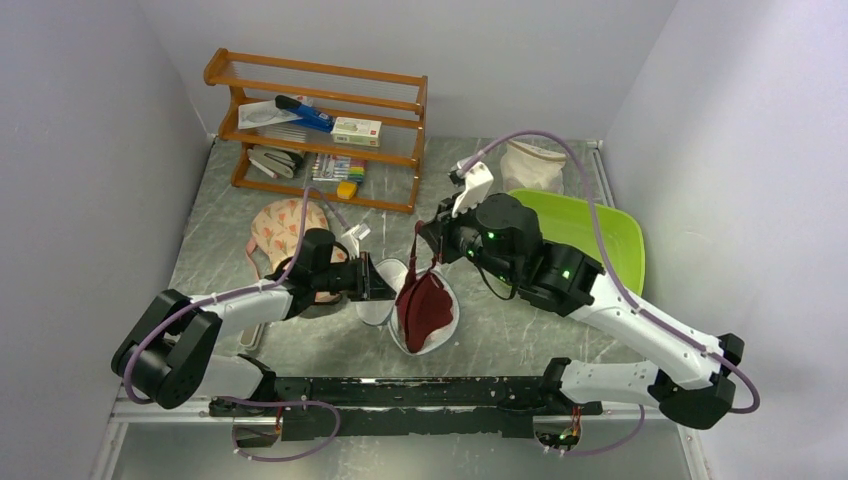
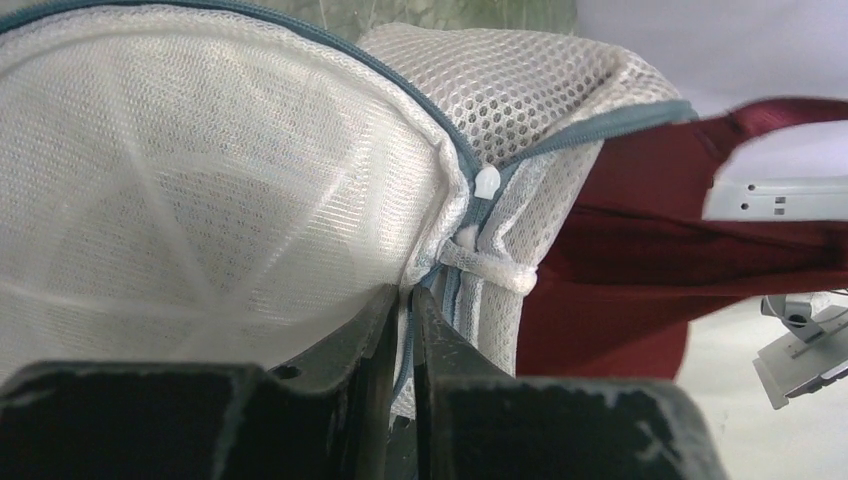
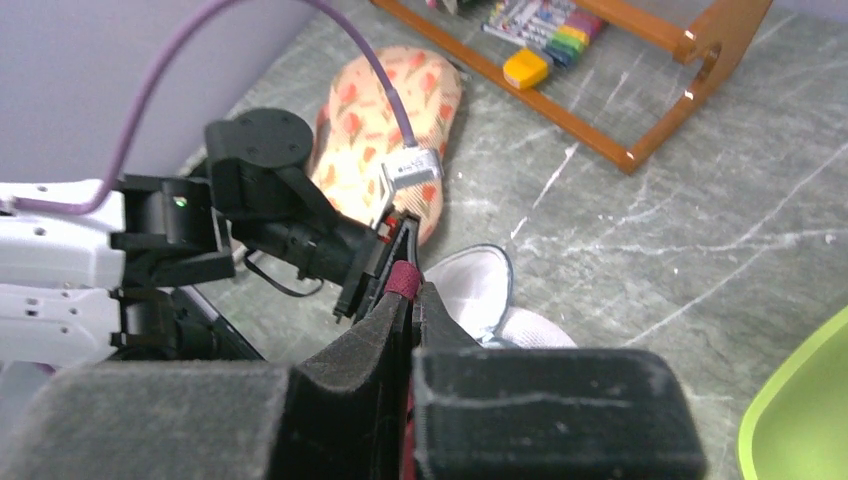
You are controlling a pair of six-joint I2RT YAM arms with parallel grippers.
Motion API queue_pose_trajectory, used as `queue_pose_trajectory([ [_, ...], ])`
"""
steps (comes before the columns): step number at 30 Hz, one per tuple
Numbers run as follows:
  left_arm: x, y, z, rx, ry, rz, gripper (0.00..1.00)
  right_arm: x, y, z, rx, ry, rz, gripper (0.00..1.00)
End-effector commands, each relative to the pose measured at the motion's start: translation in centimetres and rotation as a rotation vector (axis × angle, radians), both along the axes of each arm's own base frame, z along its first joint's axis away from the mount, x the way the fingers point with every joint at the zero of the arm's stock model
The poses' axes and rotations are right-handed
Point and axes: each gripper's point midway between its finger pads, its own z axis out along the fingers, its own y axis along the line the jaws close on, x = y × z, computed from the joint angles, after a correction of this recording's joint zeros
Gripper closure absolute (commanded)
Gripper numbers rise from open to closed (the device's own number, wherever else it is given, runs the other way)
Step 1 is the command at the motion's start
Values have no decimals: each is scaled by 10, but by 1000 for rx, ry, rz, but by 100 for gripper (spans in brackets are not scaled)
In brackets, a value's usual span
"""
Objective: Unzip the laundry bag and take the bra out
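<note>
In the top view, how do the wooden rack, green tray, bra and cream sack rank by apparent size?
1. wooden rack
2. green tray, though it is partly hidden
3. bra
4. cream sack

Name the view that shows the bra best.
Top external: the whole bra shows, strap in the right gripper, body on the bag. Left wrist catches only maroon cloth beyond mesh; right wrist only the pinched strap.

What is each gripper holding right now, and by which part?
The left gripper pinches the laundry bag at its zippered rim; the right gripper clamps the bra by a strap.
</note>
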Motion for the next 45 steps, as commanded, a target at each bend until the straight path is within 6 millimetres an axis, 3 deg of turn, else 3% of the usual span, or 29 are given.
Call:
queue_pose_trajectory([
  [1,-1,-1,-1,-9,-2,14,80,-5,-1,57,172,-84,9,100],
  [7,1,1,4,3,-15,27,79,-10,-4,81,243,-107,20,100],
  [18,5,2,29,3,-77,23,76,-24,-17,160,429,-233,60,100],
  [31,12,8,46,63,-134,40,63,-31,-38,237,532,-410,54,100],
  [38,16,20,59,134,-192,70,53,-37,-78,280,564,-543,-25,100],
  [45,27,39,93,231,-314,129,38,-44,-127,305,581,-633,-142,100],
])
